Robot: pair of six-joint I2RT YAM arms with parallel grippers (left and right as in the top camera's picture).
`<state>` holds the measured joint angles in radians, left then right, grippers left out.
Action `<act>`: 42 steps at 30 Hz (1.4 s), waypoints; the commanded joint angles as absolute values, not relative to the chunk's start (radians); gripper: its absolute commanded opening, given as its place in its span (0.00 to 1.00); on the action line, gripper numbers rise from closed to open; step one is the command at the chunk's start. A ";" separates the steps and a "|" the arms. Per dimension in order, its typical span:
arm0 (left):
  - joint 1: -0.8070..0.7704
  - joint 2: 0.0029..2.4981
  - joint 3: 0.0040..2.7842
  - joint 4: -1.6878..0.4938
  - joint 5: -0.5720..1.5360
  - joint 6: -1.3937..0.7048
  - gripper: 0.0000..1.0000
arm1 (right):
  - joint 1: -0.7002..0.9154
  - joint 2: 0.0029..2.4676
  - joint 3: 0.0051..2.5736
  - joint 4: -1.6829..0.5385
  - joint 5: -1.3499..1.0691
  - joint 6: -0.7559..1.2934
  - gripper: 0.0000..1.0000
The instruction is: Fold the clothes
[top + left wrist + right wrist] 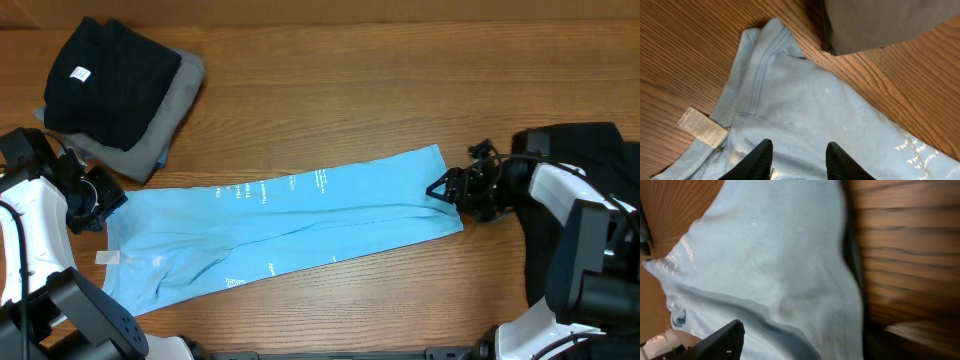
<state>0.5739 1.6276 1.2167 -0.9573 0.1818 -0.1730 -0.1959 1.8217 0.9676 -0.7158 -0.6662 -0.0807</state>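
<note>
Well, the blue T-shirt (290,225) lies as a long narrow strip across the table (350,90), collar end under the left gripper (799,152) and hem by the right gripper (438,190). Left jaws are spread above the fabric, not pinching. The right one I can't tell, view's too blurred. Risk imo: lift one end only & the strip drags, lengthwise fold opens. Smooth wood top. A black/grey stack (120,90) sits close to the collar, w/ another black garment (600,140) at far right.

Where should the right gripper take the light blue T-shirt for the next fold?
At its hem end, coming from the right. The light blue T-shirt lies as a long flat strip across the table, and that short edge faces the right gripper.
</note>
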 commanded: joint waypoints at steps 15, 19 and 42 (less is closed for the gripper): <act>0.566 1.634 1.237 -0.984 0.260 -0.123 0.31 | -0.109 1.855 0.974 -0.678 -0.471 -0.022 0.16; 0.566 1.633 1.240 -0.987 0.282 -0.122 0.30 | -0.113 1.854 1.042 -0.719 -0.450 -0.017 0.04; 0.559 1.618 1.445 -1.126 0.419 -0.055 0.32 | -0.045 1.794 1.571 -1.276 -0.276 0.126 0.04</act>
<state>0.5694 1.6276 1.4227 -1.1244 0.3977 -0.0769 -0.1326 1.8328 1.5436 -1.2545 -0.2226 0.1360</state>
